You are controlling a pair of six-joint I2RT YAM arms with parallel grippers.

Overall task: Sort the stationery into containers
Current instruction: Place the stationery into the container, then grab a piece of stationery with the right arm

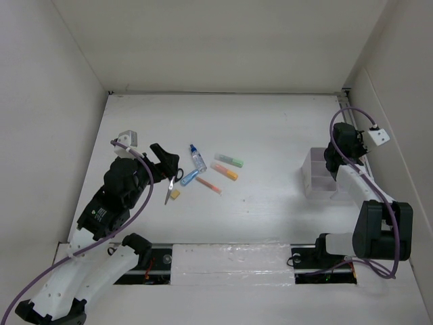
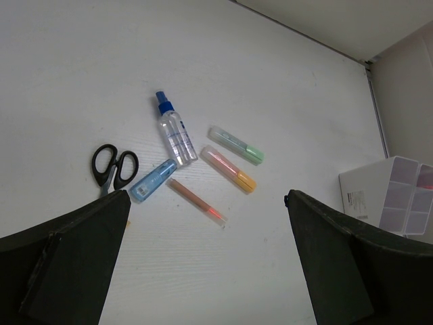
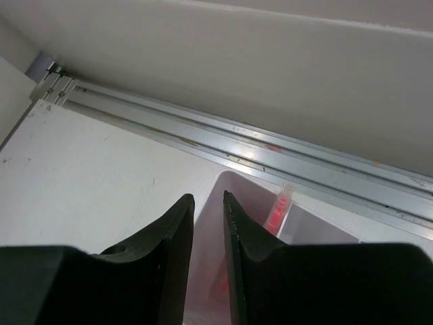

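Note:
Loose stationery lies left of centre: black-handled scissors, a tiny yellow eraser, a blue-capped spray bottle, a blue marker, a green marker, an orange marker and an orange-red pen. My left gripper hangs wide open high above the table near the scissors, holding nothing. The translucent organiser sits at the right. My right gripper hovers over its corner compartment, jaws a narrow gap apart and empty. Another orange-red pen leans inside.
White walls enclose the table on the left, back and right. A metal rail runs along the wall just beyond the organiser. A small white camera sits on the left arm.

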